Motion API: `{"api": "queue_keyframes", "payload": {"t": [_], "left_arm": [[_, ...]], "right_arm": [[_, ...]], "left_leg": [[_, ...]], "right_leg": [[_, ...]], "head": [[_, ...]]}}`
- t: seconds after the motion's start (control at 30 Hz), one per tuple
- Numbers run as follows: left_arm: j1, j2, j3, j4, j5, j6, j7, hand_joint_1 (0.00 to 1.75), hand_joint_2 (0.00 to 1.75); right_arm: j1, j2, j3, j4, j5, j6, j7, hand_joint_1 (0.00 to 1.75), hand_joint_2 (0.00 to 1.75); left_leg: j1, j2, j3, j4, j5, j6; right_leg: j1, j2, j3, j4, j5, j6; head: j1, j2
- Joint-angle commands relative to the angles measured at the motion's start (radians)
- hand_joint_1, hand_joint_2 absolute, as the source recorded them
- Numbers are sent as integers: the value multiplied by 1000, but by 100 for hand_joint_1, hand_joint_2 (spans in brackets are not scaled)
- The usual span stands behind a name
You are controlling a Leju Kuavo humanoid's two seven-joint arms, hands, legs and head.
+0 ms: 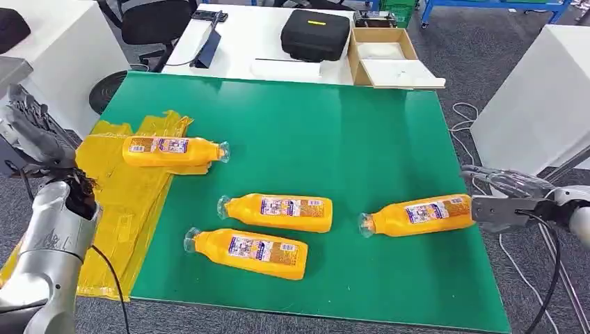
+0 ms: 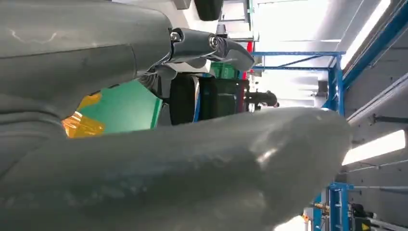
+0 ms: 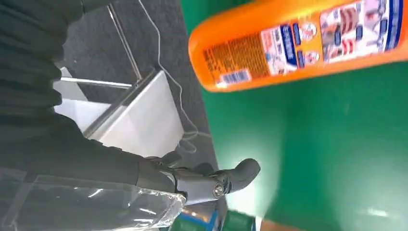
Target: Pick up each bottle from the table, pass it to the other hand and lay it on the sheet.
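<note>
Several orange bottles lie on the green table (image 1: 362, 139). One bottle (image 1: 174, 151) rests at the edge of the yellow sheet (image 1: 125, 202), on the left. Two more bottles (image 1: 277, 212) (image 1: 247, 252) lie side by side near the middle front. A fourth bottle (image 1: 417, 216) lies at the right, its base toward my right hand (image 1: 502, 198). That hand hovers at the table's right edge with fingers apart, close to the bottle (image 3: 298, 43) but holding nothing. My left hand (image 1: 31, 132) is raised beside the sheet, off the table's left side, and is empty.
Behind the green table stands a white desk with a black case (image 1: 315, 33) and an open cardboard box (image 1: 386, 59). An office chair (image 1: 149, 21) is at the back left. A white table (image 1: 543, 97) and floor cables (image 1: 466, 125) are on the right.
</note>
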Motion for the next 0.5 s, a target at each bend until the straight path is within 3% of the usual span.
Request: {"api": "queue_keyframes", "payload": {"t": [0.03,0.2,0.33,0.5], "left_arm": [[-48,21,-9,87,12,2,3,0,0],[-46,24,-7,92,28,2,-6,0,0],[-35,31,-4,91,43,-6,-13,0,0],[-35,31,-4,91,45,-6,-14,0,0]], "right_arm": [[-157,21,191,91,-18,39,9,0,175],[-249,-23,314,75,-87,82,19,0,175],[-355,37,431,161,-87,72,25,0,175],[-363,50,452,186,-90,62,22,0,175]], "left_leg": [[2,4,3,2,-2,-5],[2,2,3,1,-2,-5],[1,4,2,1,-2,-4],[2,5,4,0,-2,-5]], "right_leg": [[2,3,3,1,-1,-3],[2,1,2,0,-1,-3],[0,4,1,0,0,-2],[2,3,3,-1,0,-2]], "head": [[0,0],[0,0],[0,0],[0,0]]}}
